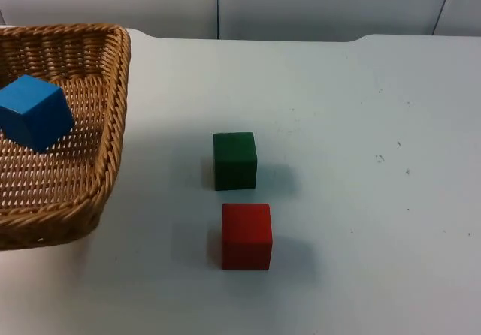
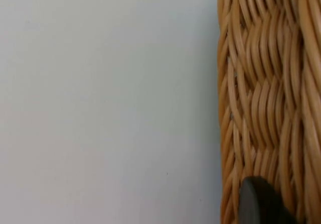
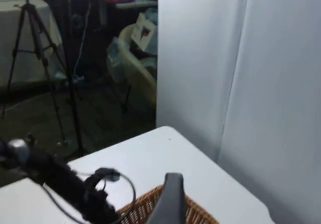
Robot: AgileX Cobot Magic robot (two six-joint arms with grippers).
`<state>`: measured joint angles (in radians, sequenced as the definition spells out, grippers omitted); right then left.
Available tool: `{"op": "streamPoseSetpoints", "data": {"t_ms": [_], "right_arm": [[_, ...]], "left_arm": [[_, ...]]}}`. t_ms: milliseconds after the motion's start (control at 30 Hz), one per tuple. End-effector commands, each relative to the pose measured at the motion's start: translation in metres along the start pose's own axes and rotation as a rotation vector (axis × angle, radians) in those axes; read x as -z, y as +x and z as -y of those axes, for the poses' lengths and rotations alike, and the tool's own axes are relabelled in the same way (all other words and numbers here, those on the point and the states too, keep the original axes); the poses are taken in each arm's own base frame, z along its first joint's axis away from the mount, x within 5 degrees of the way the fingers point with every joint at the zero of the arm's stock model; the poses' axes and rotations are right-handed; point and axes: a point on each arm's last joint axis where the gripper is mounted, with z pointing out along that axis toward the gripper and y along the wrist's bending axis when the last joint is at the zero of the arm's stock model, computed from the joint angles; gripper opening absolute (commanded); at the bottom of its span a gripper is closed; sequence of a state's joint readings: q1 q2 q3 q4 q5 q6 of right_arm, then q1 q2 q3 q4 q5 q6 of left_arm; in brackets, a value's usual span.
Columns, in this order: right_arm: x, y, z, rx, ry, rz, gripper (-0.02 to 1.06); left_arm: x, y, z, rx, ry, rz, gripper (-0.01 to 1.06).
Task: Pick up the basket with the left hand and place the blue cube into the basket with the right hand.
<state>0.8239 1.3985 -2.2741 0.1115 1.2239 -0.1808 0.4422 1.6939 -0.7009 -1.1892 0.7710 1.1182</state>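
The woven wicker basket (image 1: 90,162) is at the table's left, and its near edge casts a shadow on the white top. The blue cube (image 1: 34,112) lies tilted inside it on the basket floor. In the left wrist view the basket's woven wall (image 2: 266,93) is very close, and the left gripper's black fingertip (image 2: 256,204) lies against it. In the right wrist view the right gripper's fingertip (image 3: 172,196) hangs high above the basket's rim (image 3: 198,214), pointing toward the table's far corner with nothing in its hold.
A green cube (image 1: 234,160) sits mid-table, with a red cube (image 1: 246,236) just in front of it. The grey partition wall (image 1: 301,4) closes the back. Beyond the table edge stand a tripod (image 3: 35,48) and clutter.
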Motion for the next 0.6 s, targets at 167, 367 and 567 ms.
{"op": "streamPoseSetpoints", "data": {"t_ms": [167, 367, 567], "right_arm": [[0.007, 0.057, -0.009, -0.017, -0.021, -0.164, 0.73], [0.020, 0.109, -0.016, -0.039, 0.005, -0.088, 0.73], [0.032, 0.169, -0.021, -0.098, 0.060, -0.116, 0.73]], "left_arm": [[-0.012, -0.005, -0.005, 0.012, 0.065, 0.028, 0.00], [-0.023, -0.003, -0.007, -0.013, 0.046, 0.019, 0.00], [-0.045, 0.000, -0.001, -0.081, 0.034, 0.000, 0.00]]}}
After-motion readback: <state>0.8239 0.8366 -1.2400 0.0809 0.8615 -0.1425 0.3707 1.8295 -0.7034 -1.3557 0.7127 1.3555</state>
